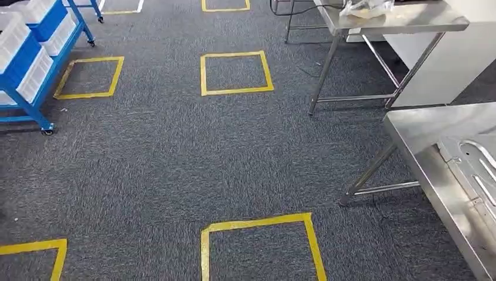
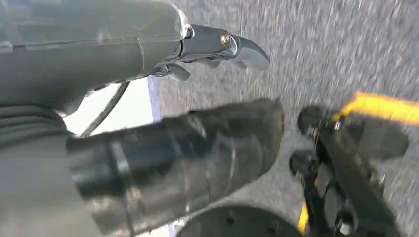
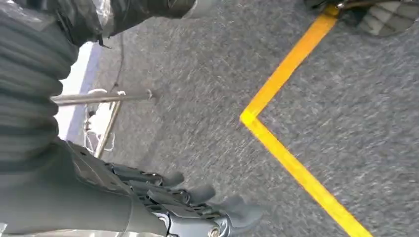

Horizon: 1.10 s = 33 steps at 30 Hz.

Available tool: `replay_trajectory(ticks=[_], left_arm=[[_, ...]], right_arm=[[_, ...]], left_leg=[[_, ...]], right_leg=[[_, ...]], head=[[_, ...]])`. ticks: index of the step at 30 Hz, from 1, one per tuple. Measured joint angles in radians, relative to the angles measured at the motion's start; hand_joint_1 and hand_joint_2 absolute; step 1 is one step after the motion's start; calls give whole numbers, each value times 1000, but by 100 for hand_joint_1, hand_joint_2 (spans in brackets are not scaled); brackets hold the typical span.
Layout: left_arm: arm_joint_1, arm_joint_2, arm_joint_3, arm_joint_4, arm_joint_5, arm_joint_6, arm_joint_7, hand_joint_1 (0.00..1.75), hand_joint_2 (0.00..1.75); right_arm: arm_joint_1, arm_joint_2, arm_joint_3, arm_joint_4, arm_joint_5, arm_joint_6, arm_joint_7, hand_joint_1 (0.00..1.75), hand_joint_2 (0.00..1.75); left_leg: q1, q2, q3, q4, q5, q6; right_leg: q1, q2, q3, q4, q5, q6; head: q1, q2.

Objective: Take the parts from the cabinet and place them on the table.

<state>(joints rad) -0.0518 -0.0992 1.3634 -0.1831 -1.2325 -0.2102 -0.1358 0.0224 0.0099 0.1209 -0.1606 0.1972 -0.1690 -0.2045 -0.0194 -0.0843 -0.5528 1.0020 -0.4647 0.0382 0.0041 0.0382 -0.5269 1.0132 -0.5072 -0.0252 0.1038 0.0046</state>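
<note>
The blue cabinet (image 1: 26, 64) with white bins (image 1: 36, 75) stands at the far left of the head view. On the right, a steel table (image 1: 422, 153) carries a flat pressed metal part (image 1: 475, 167) near its edge. In the left wrist view my left hand (image 2: 197, 143) hangs above the grey carpet, its thumb and fingers (image 2: 232, 45) apart and nothing between them. My right hand (image 3: 190, 212) also hangs over the carpet in the right wrist view, with its fingers stretched out and nothing in them.
Yellow tape squares (image 1: 236, 72) mark the grey carpet between cabinet and tables. A second steel table (image 1: 398, 20) at the back right holds a clear plastic bag (image 1: 365, 7). A white cabinet side (image 1: 453, 64) stands behind it. Table legs (image 1: 374, 170) reach the floor at the right.
</note>
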Motion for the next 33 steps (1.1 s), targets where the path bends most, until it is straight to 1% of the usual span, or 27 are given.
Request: replay_trajectory(ticks=[1,2,3,4,5,6,7,8,10,11,12,15,16,17,18,19,20,21,22,23,24,25,26,27,30,31,33], left_arm=[[0,2,0,0,0,0,0,0,0],[0,0,0,0,-1,0,1,0,0],[-1,-1,0,0,-3,-3,3,0,0],[-2,-1,0,0,-3,-3,4,0,0],[-3,-1,0,0,-4,-3,4,0,0],[-3,-1,0,0,-5,-3,4,0,0],[-3,-1,0,0,-5,-3,4,0,0],[-3,-1,0,0,-5,-3,4,0,0],[1,0,0,0,-6,-3,4,0,0],[-1,-2,0,0,-6,-3,4,0,0],[-3,-2,0,0,-6,-3,4,0,0],[0,-2,0,0,-6,-3,4,0,0],[-1,-2,0,0,-6,-3,4,0,0],[-1,-2,0,0,-6,-3,4,0,0],[-1,-2,0,0,-6,-3,4,0,0],[-2,-1,0,0,-6,-3,4,0,0],[-2,-1,0,0,-6,-3,4,0,0],[-2,-1,0,0,-6,-3,4,0,0],[-1,-1,0,0,-6,-3,4,0,0],[-1,0,0,0,-6,-3,4,0,0],[-1,0,0,0,-6,-3,4,0,0],[-2,0,0,0,-6,-3,4,0,0],[-2,-1,0,0,-6,-3,4,0,0],[-3,-3,0,0,-6,-3,4,0,0],[-1,-3,0,0,-6,-3,4,0,0],[-1,-2,0,0,-6,-3,4,0,0],[-1,-1,0,0,-6,-3,4,0,0]], right_arm=[[-1,3,0,0,1,1,-3,0,175],[1,4,0,0,3,2,-9,0,175],[3,4,0,1,3,2,-16,0,175],[4,4,0,1,5,2,-21,0,175],[4,4,0,2,6,2,-24,0,175],[4,4,0,3,6,2,-26,0,175],[4,4,0,3,6,2,-26,0,175],[3,4,0,3,6,3,-26,0,175],[1,5,0,3,6,3,-27,0,175],[1,3,0,3,6,3,-27,0,175],[0,4,0,3,6,3,-27,0,175],[-5,4,0,3,6,3,-30,0,175],[-6,5,0,3,7,3,-32,0,175],[-6,5,0,3,7,3,-32,0,175],[-6,5,0,3,7,4,-34,0,175],[-5,5,0,3,8,4,-34,0,175],[-4,6,0,3,8,4,-34,0,175],[-3,6,0,3,10,4,-34,0,175],[-3,6,0,3,10,4,-34,0,175],[-3,6,0,3,10,4,-34,0,175],[-2,6,0,3,10,4,-34,0,175],[-1,6,0,3,10,4,-34,0,175],[0,6,0,3,10,4,-34,0,175],[0,4,0,3,10,4,-34,0,175],[-4,5,0,3,11,4,-35,0,175],[-4,5,0,3,12,4,-35,0,175],[-3,7,0,3,12,4,-35,0,175]], left_leg=[[-5,11,-5,24,-10,-4],[-6,41,-20,58,-34,-12],[-1,57,-48,116,-73,-18],[7,66,-88,199,-115,-26],[14,69,-120,266,-142,-33],[23,71,-143,311,-149,-41],[31,74,-139,301,-130,-48],[39,79,-114,249,-93,-55],[51,93,-20,66,-6,-67],[50,111,3,12,-17,-74],[43,96,3,7,-11,-58],[34,89,-5,14,-14,-36],[38,86,1,4,-6,-22],[37,86,2,2,-4,-17],[35,86,-1,2,-3,-10],[32,85,-5,3,-2,-6],[27,83,-7,3,-2,-2],[22,79,-9,4,-2,1],[17,74,-8,5,-2,1],[14,68,-7,6,-3,2],[12,61,-6,8,-3,2],[11,55,-4,11,-4,2],[13,51,-7,12,-5,1],[6,48,-10,17,-7,-3],[11,42,-11,11,-1,-16],[7,38,-12,12,-2,-23],[11,62,-33,66,-46,-32]], right_leg=[[-16,-10,11,-19,11,-2],[-14,-19,19,-27,12,-5],[-14,-26,20,-28,15,-8],[-14,-34,18,-27,14,-9],[-14,-42,17,-26,14,-8],[-15,-51,17,-25,13,-7],[-17,-57,17,-23,11,-4],[-20,-61,18,-21,9,0],[-29,-70,22,-12,0,13],[-29,-74,18,-8,-4,21],[-23,-78,16,0,-10,31],[-27,-82,20,-4,-6,48],[-33,-80,19,1,-13,56],[-34,-64,12,26,-35,55],[-34,-54,-14,81,-74,53],[-31,-49,-60,175,-124,51],[-30,-47,-98,250,-155,50],[-28,-47,-129,311,-170,47],[-25,-46,-137,322,-157,42],[-23,-44,-122,286,-123,36],[-18,-41,-90,213,-77,28],[-11,-33,-43,111,-24,17],[-4,-18,-12,34,-6,6],[0,-17,-9,23,-10,5],[4,-24,-12,21,-5,3],[-6,-28,-7,7,3,-4],[-10,-42,-1,-6,12,-14]], head=[[0,0],[-1,0],[-1,0],[-2,0],[-1,0],[-2,0],[-2,0],[-2,0],[-2,0],[-2,0],[1,0],[1,0],[1,0],[2,0],[1,0],[2,0],[2,0],[1,0],[2,0],[1,0],[1,0],[2,0],[2,0],[1,0],[1,0],[1,0],[0,0]])
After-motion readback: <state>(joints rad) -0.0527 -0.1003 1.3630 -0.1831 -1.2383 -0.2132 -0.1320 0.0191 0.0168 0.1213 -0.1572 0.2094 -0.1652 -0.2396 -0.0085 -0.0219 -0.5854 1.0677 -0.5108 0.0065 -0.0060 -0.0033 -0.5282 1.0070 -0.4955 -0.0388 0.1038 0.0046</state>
